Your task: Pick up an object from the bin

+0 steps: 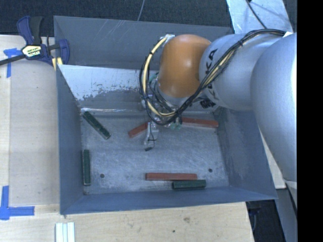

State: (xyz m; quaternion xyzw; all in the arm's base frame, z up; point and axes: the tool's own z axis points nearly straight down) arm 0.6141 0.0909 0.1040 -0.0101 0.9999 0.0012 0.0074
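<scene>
In the camera view we see the arm [252,74] reaching into the grey bin [68,135] from its right edge, with the orange cover [181,64] and looped cables at its wrist. Below the cover the gripper [150,141] points down at the bin floor, a little nearer the far wall than the near one. Its jaws look drawn narrow, tips close together, and we see nothing between them.

A short reddish-brown bar [136,131] lies tilted just beside the gripper, on the side towards the bin's left edge, its nearer end about touching the jaws. A longer reddish-brown bar [201,123] lies near the far right corner, partly under the wrist.

A dark green bar [96,125] lies slanted near the far left corner, and another green bar [86,166] runs along the left edge. By the near edge lie a long reddish-brown strip [171,176] and, just beside it, a short dark green block [189,184].
</scene>
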